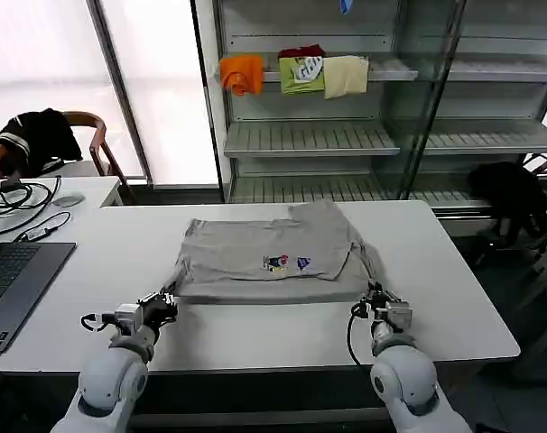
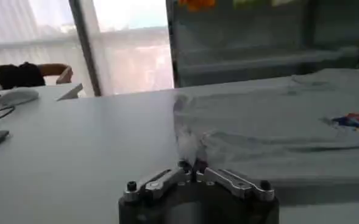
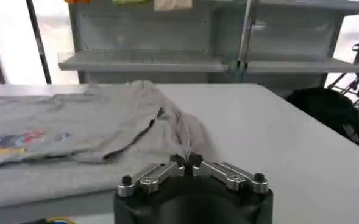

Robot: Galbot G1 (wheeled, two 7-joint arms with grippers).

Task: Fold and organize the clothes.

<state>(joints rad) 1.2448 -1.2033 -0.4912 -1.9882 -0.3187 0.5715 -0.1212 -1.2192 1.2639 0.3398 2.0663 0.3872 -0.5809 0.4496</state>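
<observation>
I see the light grey soft fabric shirt with its small multicoloured chest print (image 1: 266, 254) lying partly folded on the white table (image 1: 454, 298), just ahead of both pincers. My left gripper (image 1: 165, 302) pinches its near-left corner; my right gripper (image 1: 375, 296) pinches its near-right corner.

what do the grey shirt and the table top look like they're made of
The grey shirt looks like soft, matte knit cotton jersey: it drapes and wrinkles where the left end effector and right end effector pinch its corners. The table top looks like smooth white laminate or painted board with a faint sheen; exact material unclear.
</observation>
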